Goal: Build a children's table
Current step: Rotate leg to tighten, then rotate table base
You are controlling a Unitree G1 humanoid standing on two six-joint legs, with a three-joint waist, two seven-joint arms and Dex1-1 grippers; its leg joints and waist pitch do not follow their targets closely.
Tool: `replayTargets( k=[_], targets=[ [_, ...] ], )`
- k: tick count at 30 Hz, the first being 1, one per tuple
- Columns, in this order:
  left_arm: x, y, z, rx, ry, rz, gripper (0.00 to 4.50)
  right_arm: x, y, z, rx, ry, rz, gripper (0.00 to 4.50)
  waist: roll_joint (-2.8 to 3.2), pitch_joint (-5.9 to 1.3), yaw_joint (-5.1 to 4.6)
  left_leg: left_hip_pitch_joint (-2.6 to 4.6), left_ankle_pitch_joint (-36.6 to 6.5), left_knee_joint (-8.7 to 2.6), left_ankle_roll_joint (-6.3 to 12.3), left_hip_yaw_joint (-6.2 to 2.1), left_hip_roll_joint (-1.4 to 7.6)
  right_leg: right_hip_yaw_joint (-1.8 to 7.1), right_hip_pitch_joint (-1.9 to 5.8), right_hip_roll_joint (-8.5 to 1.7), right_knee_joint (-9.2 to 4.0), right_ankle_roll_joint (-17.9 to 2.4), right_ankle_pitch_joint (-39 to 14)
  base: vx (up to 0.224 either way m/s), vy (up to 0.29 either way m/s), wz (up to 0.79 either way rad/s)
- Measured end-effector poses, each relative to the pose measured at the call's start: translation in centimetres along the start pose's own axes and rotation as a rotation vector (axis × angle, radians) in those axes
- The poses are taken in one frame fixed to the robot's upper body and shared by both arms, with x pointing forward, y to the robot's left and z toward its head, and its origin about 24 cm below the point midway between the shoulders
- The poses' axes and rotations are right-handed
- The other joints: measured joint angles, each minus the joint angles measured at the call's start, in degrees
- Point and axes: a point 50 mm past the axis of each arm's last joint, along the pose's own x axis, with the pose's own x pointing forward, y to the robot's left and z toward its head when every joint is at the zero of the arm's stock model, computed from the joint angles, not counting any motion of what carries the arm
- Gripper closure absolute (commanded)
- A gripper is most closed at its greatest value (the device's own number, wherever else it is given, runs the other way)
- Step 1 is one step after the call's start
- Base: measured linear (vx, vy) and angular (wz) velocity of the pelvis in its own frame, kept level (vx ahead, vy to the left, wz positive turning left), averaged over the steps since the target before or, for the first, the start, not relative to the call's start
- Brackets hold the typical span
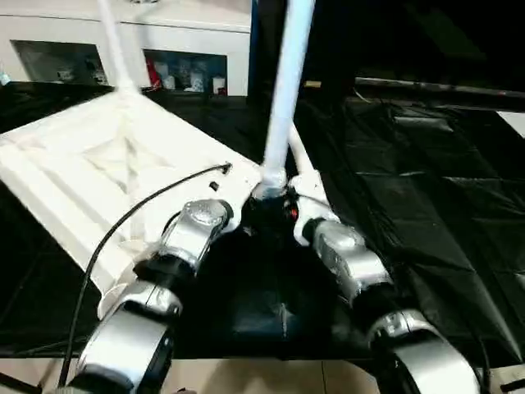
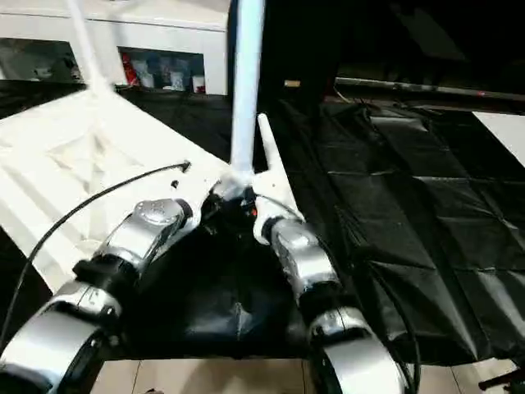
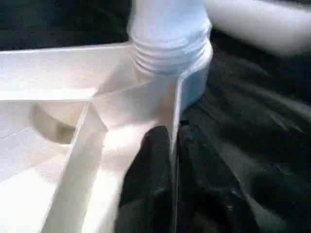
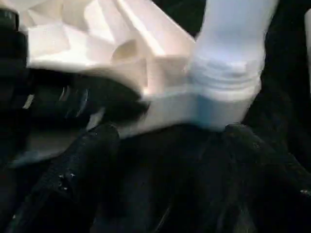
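The white tabletop (image 1: 90,164) lies upside down on a black sheet, ribbed side up. One white leg (image 1: 115,45) stands in its far corner. A second leg (image 1: 287,90) stands upright in the right corner socket (image 3: 194,82), with screw threads (image 3: 167,56) showing above the socket rim. My left gripper (image 3: 174,133) is shut on the tabletop's thin rim wall just short of that socket, one black finger on each side. My right gripper (image 4: 165,141) is open, its fingers (image 4: 87,155) spread below the same socket. Another leg (image 2: 271,156) lies on the sheet behind the corner.
The black sheet (image 1: 426,189) covers the work table to the right and front, ending at pale tiles (image 1: 271,377) near me. A white cabinet with glass doors (image 1: 197,33) stands at the back. A black cable (image 1: 123,222) loops over my left forearm.
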Motion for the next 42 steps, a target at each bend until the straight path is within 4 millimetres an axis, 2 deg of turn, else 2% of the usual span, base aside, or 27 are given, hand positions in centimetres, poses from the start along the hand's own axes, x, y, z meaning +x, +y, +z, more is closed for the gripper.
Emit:
replayTargets(
  k=[1, 3, 6, 9, 12, 15, 19, 20, 23, 26, 30, 31, 34, 38, 42],
  targets=[
    [-0.1, 0.5, 0.2, -0.016, -0.021, 0.042, 3.62, 0.0, -0.1, -0.1, 0.002, 0.005, -0.003, 0.59, -0.04, 0.02, -0.01, -0.13, 0.0, 0.01, 0.0, -0.02, 0.01, -0.02, -0.1, 0.04, 0.0, -0.03, 0.02, 0.0, 0.0, 0.0],
    [-0.4, 2.4, 1.3, -0.022, -0.067, 0.14, 3.57, -0.1, -0.3, 0.0, 0.002, 0.007, -0.015, 0.59, -0.04, 0.03, 0.24, -0.53, 0.03, 0.05, 0.03, -0.06, 0.03, -0.11, -0.43, 0.04, 0.05, -0.05, 0.02, 0.0, 0.0, 0.0],
    [-1.3, 4.7, 2.2, -0.053, -0.141, 0.251, 3.26, 0.0, -0.2, 0.4, 0.002, -0.008, -0.02, 0.59, -0.04, 0.03, 0.78, -0.6, 0.17, 0.05, 0.33, -0.05, 0.03, -0.13, -0.61, 0.03, 0.02, -0.11, -0.01, 0.0, 0.0, 0.0],
    [-2.2, 6.0, 2.2, -0.058, -0.186, 0.34, 3.19, 0.2, 0.3, 0.9, 0.001, -0.028, -0.007, 0.59, 0.03, 0.06, 1.39, -0.56, 0.1, 0.09, 0.44, -0.03, 0.06, -0.13, -0.63, 0.0, -0.03, -0.12, -0.02, 0.0, 0.0, 0.0],
    [-4.1, 7.7, 1.4, -0.063, -0.205, 0.449, 2.83, 0.3, 0.7, 0.9, -0.002, -0.023, 0.004, 0.59, 0.12, 0.13, 1.4, -0.58, 0.03, 0.14, 0.42, -0.01, 0.07, -0.14, -0.63, -0.04, -0.04, -0.12, -0.02, 0.0, 0.0, 0.0],
    [-8.0, 10.1, 0.2, -0.076, -0.218, 0.643, 2.73, 0.2, 0.9, 1.0, -0.003, -0.027, 0.007, 0.59, 0.1, 0.13, 1.02, -0.52, -0.14, 0.12, 0.19, 0.03, 0.14, -0.17, -0.63, -0.02, 0.0, -0.15, -0.04, 0.0, 0.0, 0.0],
    [-12.3, 12.0, -0.7, -0.172, -0.25, 0.88, 2.4, 0.2, 0.9, 0.8, 0.0, -0.021, 0.006, 0.59, 0.05, 0.13, 1.36, -0.51, -0.12, 0.17, 0.17, 0.02, 0.14, -0.17, -0.54, -0.02, 0.03, -0.17, -0.07, 0.0, 0.0, 0.0],
    [-13.9, 12.3, -1.3, -0.173, -0.255, 0.966, 2.29, 0.3, 1.2, 0.9, 0.0, -0.024, 0.014, 0.59, 0.03, 0.12, 1.34, -0.5, -0.12, 0.18, 0.18, 0.03, 0.14, -0.15, -0.51, -0.03, 0.02, -0.16, -0.07, 0.0, 0.0, 0.0],
    [-16.4, 12.4, -3.2, -0.154, -0.209, 1.103, 1.97, 0.2, 1.2, 1.0, -0.003, -0.024, 0.014, 0.59, -0.14, 0.15, 1.51, -0.5, -0.11, 0.21, 0.17, -0.01, 0.15, -0.2, -0.47, -0.03, -0.01, -0.11, -0.06, 0.0, 0.0, 0.0],
    [-18.0, 12.1, -4.8, -0.134, -0.133, 1.17, 1.78, 0.0, 1.0, 1.3, -0.009, -0.039, 0.002, 0.59, -0.23, 0.11, 1.65, -0.52, -0.12, 0.31, 0.18, -0.02, 0.14, -0.18, -0.41, -0.04, -0.02, -0.03, -0.03, 0.0, 0.0, 0.0],
    [-18.9, 11.3, -7.4, -0.145, 0.016, 1.166, 1.48, -0.4, 0.3, 1.8, -0.031, -0.042, -0.031, 0.59, -0.23, 0.12, 1.58, -0.52, -0.13, 0.4, 0.19, -0.02, 0.12, -0.14, -0.41, -0.03, -0.04, 0.06, 0.04, 0.0, 0.0, 0.0],
    [-19.0, 10.9, -8.0, -0.16, 0.052, 1.16, 1.24, -0.6, 0.0, 2.1, -0.043, -0.042, -0.043, 0.59, -0.22, 0.13, 1.55, -0.53, -0.13, 0.41, 0.19, -0.02, 0.12, -0.14, -0.41, -0.04, -0.04, 0.06, 0.04, 0.0, 0.0, 0.0],
    [-19.1, 9.7, -9.4, -0.212, 0.137, 1.133, 1.03, -1.0, -0.8, 2.8, -0.067, -0.044, -0.077, 0.59, -0.2, 0.14, 1.52, -0.51, -0.12, 0.42, 0.19, -0.03, 0.11, -0.15, -0.38, 0.0, -0.03, 0.07, 0.05, 0.0, 0.0, 0.0],
    [-18.5, 8.3, -9.7, -0.279, 0.167, 1.024, 1.03, -1.3, -1.4, 3.1, -0.086, -0.012, -0.12, 0.59, -0.14, 0.16, 1.42, -0.52, -0.13, 0.43, 0.18, -0.04, 0.09, -0.14, -0.35, 0.06, -0.04, 0.07, 0.05, 0.0, 0.0, 0.0],
    [-17.5, 5.6, -10.3, -0.333, 0.218, 0.814, 1.03, -2.2, -3.0, 3.2, -0.1, 0.064, -0.188, 0.59, 0.02, 0.22, 1.59, -0.52, -0.13, 0.44, 0.19, -0.04, 0.07, -0.14, -0.37, 0.03, -0.05, 0.08, 0.06, 0.0, 0.0, 0.0]
  ],
)
